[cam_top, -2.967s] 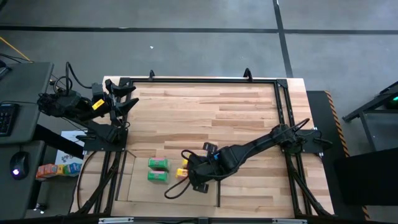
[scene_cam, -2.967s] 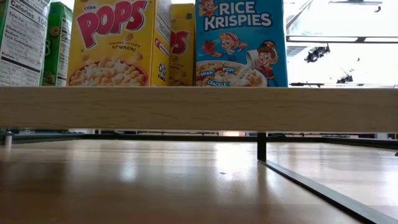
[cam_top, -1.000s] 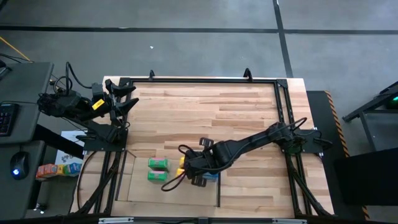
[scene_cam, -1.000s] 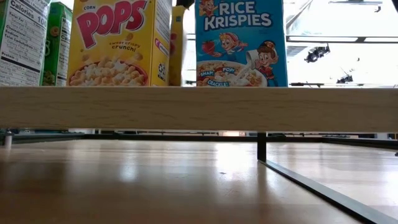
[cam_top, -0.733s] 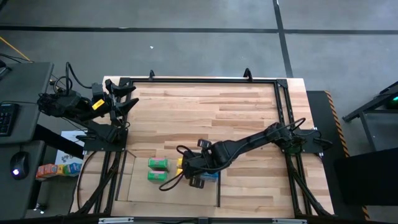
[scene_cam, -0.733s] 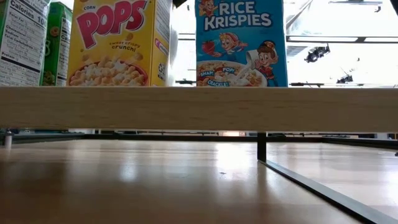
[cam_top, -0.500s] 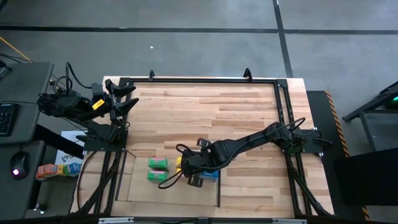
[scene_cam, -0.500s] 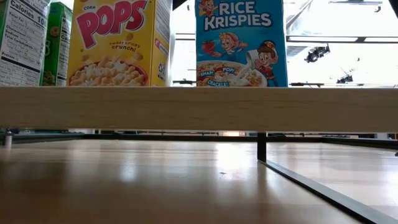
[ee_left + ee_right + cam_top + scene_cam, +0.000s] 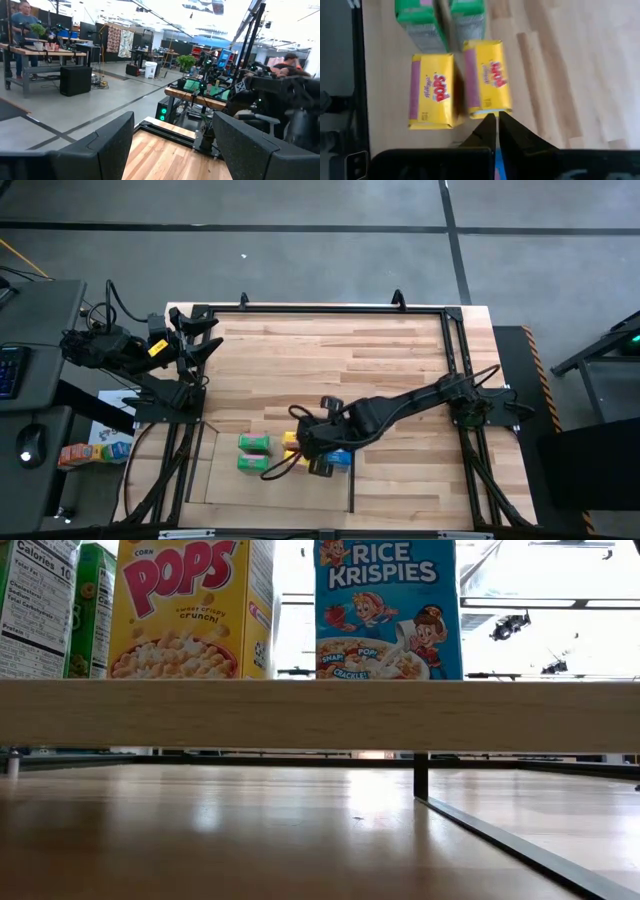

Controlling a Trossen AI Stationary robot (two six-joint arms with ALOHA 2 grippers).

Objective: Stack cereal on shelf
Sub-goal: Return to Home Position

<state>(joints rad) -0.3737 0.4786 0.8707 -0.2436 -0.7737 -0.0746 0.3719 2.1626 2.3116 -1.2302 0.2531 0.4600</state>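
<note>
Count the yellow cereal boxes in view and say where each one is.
2. One yellow box and a second yellow box stand side by side on the shelf, next to the green boxes. Both are partly hidden by the right gripper in the high view.

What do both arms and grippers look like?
Both are dark, jointed arms. Left arm carries a yellow tag; left gripper has broad, flat dark fingers. Right arm trails a looping black cable; right gripper has dark fingers tapering to narrow tips.

Your room: grey concrete floor [image 9: 300, 260] with dark seams, wooden workbenches [image 9: 22, 47], potted plant [image 9: 186, 61] — bright overhead lights [image 9: 197, 5].
</note>
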